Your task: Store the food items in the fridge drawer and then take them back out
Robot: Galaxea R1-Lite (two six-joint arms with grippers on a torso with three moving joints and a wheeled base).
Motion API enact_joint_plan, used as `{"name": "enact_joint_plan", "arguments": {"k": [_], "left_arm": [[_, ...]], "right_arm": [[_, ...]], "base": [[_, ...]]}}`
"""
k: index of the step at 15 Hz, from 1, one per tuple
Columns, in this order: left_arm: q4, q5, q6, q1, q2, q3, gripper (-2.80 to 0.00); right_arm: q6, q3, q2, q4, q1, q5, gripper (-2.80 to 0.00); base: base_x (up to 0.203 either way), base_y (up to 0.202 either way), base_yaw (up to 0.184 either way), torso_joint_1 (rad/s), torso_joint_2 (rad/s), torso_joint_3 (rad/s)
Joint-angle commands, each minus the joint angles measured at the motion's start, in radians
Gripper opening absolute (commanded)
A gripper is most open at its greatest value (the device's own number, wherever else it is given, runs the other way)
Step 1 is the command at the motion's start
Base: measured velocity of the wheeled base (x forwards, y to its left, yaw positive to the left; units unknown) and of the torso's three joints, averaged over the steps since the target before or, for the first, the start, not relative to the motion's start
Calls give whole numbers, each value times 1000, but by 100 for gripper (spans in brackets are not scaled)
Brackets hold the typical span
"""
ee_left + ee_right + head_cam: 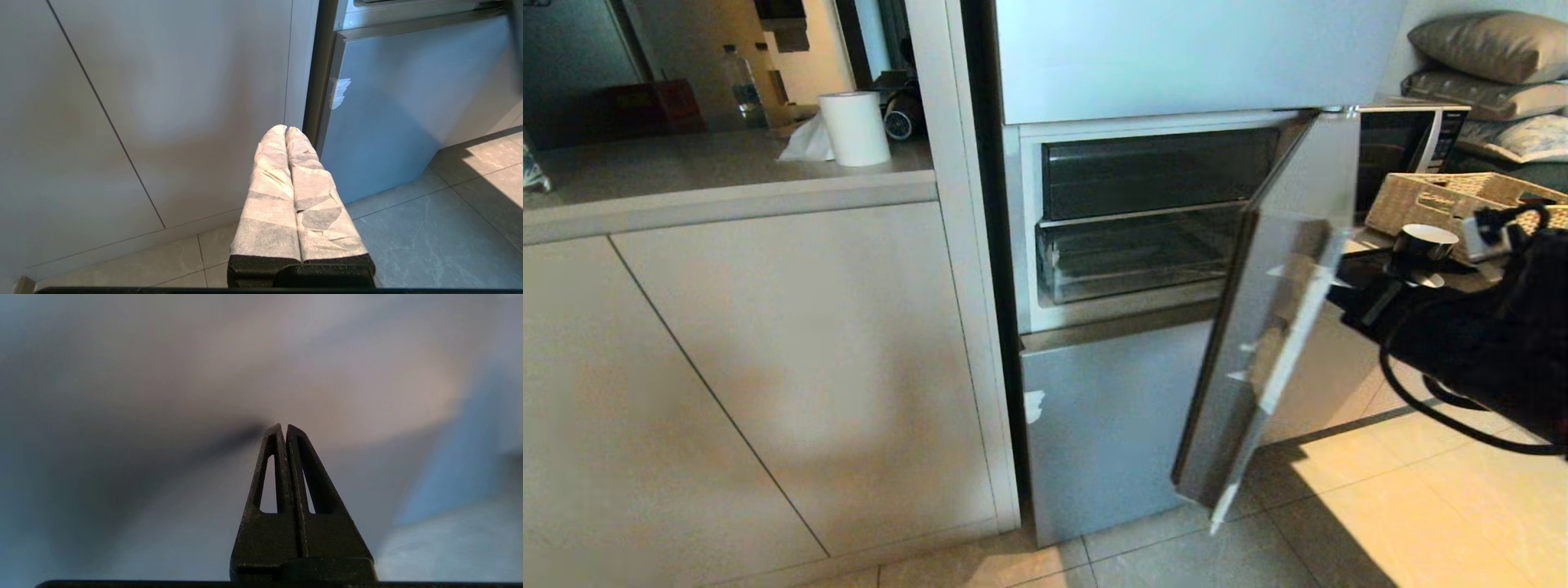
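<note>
In the middle compartment of the fridge, behind the door panel (1274,310) that stands swung out toward the right, the clear plastic fridge drawer (1131,260) sits pushed in under a dark upper shelf (1156,171). Its ribbed bottom shows through the front wall, and no red produce can be made out in it from the head view; whether anything lies deeper inside cannot be told.

The right arm (1462,335), black and trailing a cable, reaches in from the right edge, just behind the free edge of the open door. The head view does not show its fingertips. The right wrist view does: the right gripper (285,428) has its two dark fingers pressed together with nothing between them, pointing at a blurred pale surface that cannot be identified.

The left gripper (286,130) shows only in its own wrist view. Its white-wrapped fingers (269,196) are closed flat against each other and empty, hanging low before the pale cabinet front (143,102), near the seam where it meets the silver-blue lower fridge panel (400,114) above the tiled floor (429,237).

Only the head view takes in the surroundings: a paper towel roll (854,128) and a water bottle (743,88) on the countertop (686,175) to the left, and to the right a wicker basket (1445,200), a dark cup (1421,245), a microwave (1409,147) and stacked cushions (1490,73).
</note>
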State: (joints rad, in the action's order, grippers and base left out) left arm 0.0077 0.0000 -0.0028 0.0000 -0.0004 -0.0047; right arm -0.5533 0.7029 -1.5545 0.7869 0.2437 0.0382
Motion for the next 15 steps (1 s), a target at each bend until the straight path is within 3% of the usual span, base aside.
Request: {"name": "enact_joint_plan", "arguments": {"k": [1, 4, 10, 15], "left_arm": [[0, 0, 0, 0, -1, 0, -280], [0, 0, 0, 0, -1, 0, -280], [0, 0, 0, 0, -1, 0, -280], [0, 0, 0, 0, -1, 0, -280]], "right_arm": [[3, 111, -141, 10, 203, 115, -280], [47, 342, -398, 70, 294, 172, -280], [134, 994, -840, 173, 338, 190, -280], [141, 1002, -810, 193, 342, 195, -280]], "base": [[0, 0, 0, 0, 0, 0], [0, 0, 0, 0, 0, 0], [0, 0, 0, 0, 0, 0], [0, 0, 0, 0, 0, 0]]}}
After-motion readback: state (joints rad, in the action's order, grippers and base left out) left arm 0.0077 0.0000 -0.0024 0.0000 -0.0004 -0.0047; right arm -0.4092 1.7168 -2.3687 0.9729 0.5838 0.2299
